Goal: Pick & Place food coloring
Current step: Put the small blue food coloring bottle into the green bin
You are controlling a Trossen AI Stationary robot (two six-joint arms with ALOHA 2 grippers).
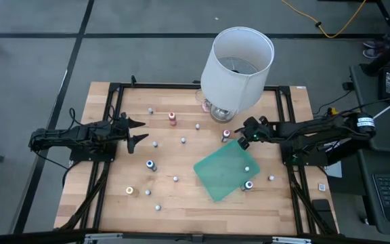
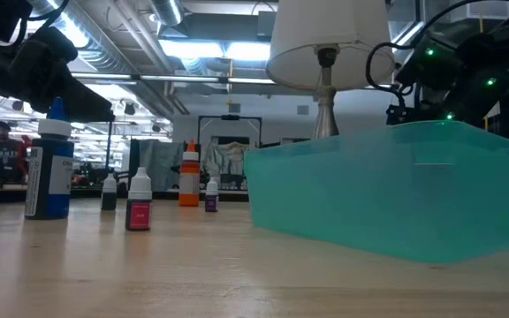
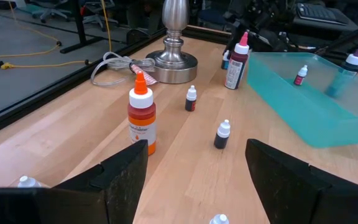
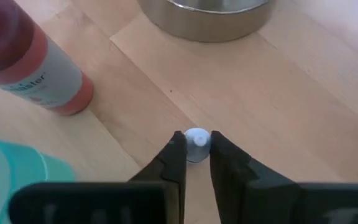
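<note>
we see the right gripper (image 4: 196, 149) low over the wooden table (image 1: 181, 196), just beside the lamp base (image 4: 207, 15), with its two dark fingers (image 4: 174, 158) pinched in on the white cap of a tiny food coloring bottle (image 4: 197, 142). the bottle stands upright on the wood between them, a larger red-labelled bottle (image 4: 39, 68) near it on one side and the edge of the green tray (image 4: 5, 171) close by. from above, that gripper sits between the lamp (image 1: 239, 64) and the tray's upper corner. other small bottles (image 1: 175, 179) lie scattered over the table (two are on the tray itself, one white-topped, one blue). the left gripper (image 1: 138, 131) hovers over the table's left side with its fingers spread apart and nothing between them; an orange-capped bottle (image 3: 142, 118) stands ahead of it.
</note>
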